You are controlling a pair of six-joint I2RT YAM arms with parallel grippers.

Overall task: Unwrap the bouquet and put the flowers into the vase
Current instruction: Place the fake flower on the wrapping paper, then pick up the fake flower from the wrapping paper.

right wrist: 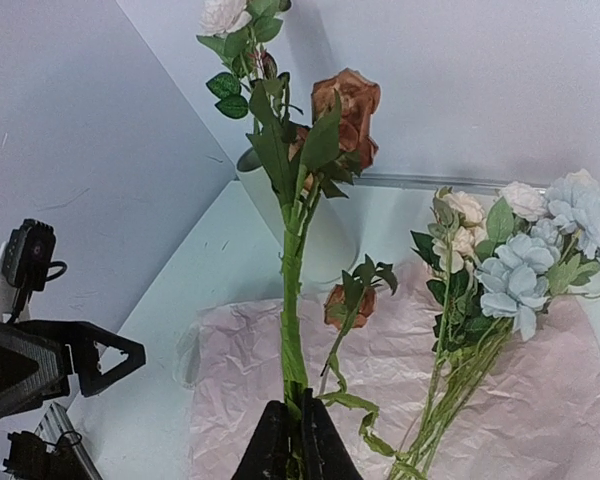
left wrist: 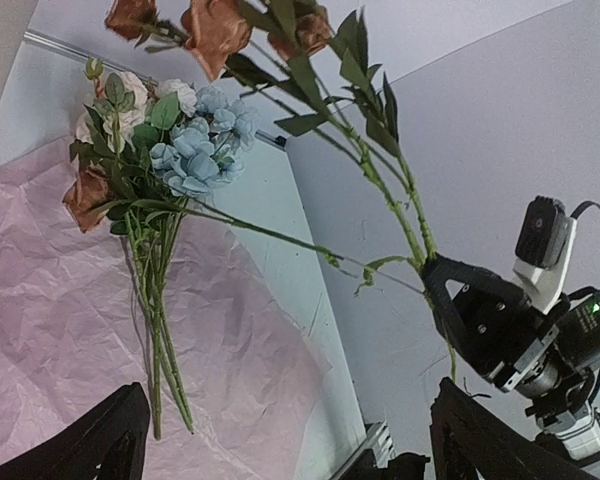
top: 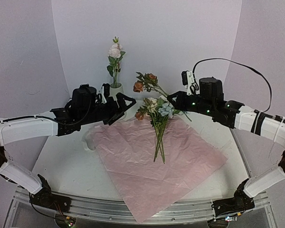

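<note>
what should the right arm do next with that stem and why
Probably swing the rust rose stem left toward the vase: the right gripper is shut on it, lifted off the paper, and the vase holds only one pale rose.

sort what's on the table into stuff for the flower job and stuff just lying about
For the job:
- vase
- pale rose standing in it
- rust-orange stem, clamped in the right gripper
- loose flowers lying on the paper

Lying about:
- pink paper sheet, spread flat under the loose flowers
</note>
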